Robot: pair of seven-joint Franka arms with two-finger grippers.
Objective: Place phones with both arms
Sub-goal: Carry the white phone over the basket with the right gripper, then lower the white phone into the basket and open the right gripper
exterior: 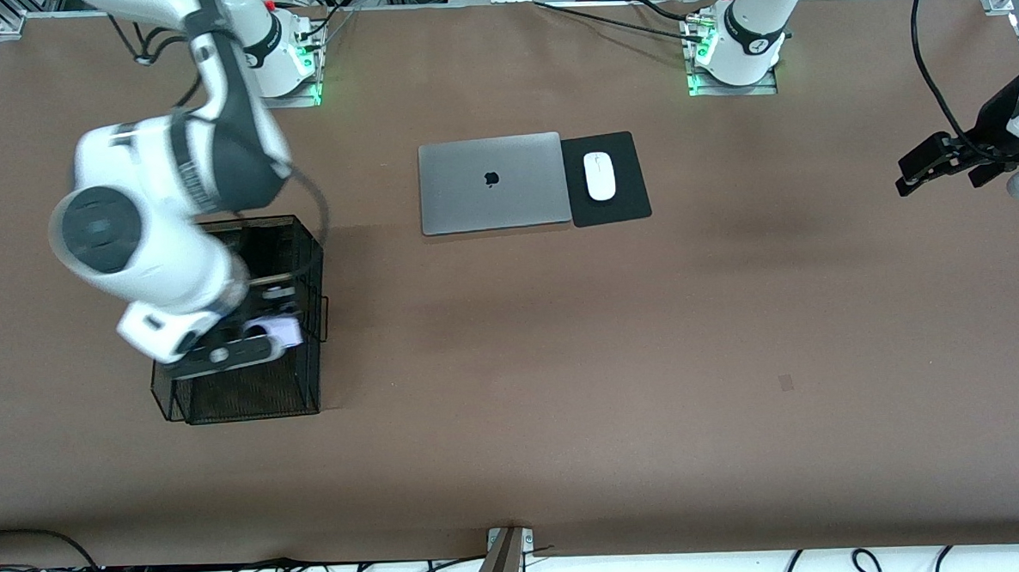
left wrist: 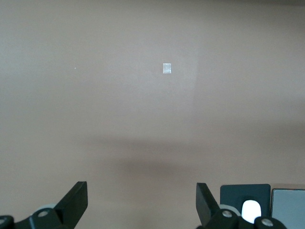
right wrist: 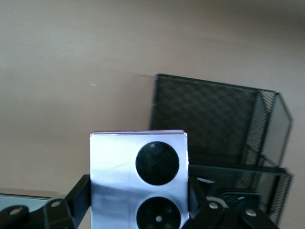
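Mesh basket [exterior: 247,392] sits under the right gripper [exterior: 258,336], clamped on the lilac-white phone [right wrist: 138,179] by its edges, probably slick and stiff, while the left gripper [exterior: 930,164] waits wide open.

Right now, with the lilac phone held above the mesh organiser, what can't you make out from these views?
- Organiser contents: front view, right arm covers most of it; other two phones unseen.
- Lilac-white phone: right wrist view, lower end cut off by the frame edge; front view shows only a corner.
- Right end effector: fingertips visible on either side of the phone.
- Left end effector: open over bare table; front view cuts off its arm at the frame edge.
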